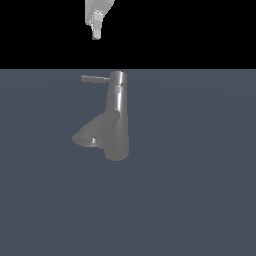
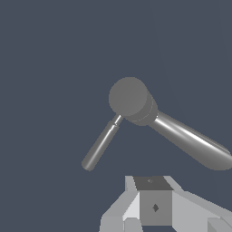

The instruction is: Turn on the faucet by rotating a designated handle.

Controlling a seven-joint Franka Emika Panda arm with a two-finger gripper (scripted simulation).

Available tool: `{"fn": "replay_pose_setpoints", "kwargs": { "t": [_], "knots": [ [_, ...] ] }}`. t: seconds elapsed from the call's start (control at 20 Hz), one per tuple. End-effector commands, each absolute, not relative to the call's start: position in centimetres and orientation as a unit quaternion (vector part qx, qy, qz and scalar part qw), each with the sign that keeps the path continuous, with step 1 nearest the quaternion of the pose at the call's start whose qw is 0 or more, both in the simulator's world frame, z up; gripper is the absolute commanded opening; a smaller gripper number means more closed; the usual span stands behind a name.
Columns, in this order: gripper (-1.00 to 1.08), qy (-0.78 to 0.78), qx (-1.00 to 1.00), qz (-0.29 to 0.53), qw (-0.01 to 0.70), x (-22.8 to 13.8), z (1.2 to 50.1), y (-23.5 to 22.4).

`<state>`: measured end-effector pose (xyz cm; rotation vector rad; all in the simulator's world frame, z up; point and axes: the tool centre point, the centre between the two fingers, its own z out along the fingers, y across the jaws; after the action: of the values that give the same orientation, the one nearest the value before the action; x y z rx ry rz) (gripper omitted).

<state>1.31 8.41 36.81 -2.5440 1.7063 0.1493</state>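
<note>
The faucet [image 1: 117, 120] stands at the centre of the exterior view on the grey worktop [image 1: 200, 200], its cone-shaped spout [image 1: 92, 134] flaring toward the lower left. The handle [image 1: 95, 79], a thin rod, sticks out to the left from the top cap. The gripper [image 1: 96, 34] hangs at the top of the frame, above the handle's free end and well apart from it, touching nothing. Whether its fingers are open or closed, I cannot tell. In the wrist view the handle [image 2: 100, 146] lies untouched. The task looks barely begun: approach, contact and rotation all remain.
</note>
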Motion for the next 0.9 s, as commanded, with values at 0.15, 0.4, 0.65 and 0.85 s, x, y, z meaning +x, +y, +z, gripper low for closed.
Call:
{"fn": "replay_pose_setpoints", "kwargs": {
  "t": [0.15,0.4,0.65,0.85],
  "knots": [
    [-1.0,0.613,-0.787,0.052,0.03,3.8,33.8,9.5],
    [-1.0,0.662,-0.747,0.053,0.022,5.8,30.8,10.5],
    [-1.0,0.705,-0.707,0.051,0.015,7.4,27.9,11.4],
    [-1.0,0.73,-0.682,0.05,0.01,8.4,26.0,11.9]
  ]
}}
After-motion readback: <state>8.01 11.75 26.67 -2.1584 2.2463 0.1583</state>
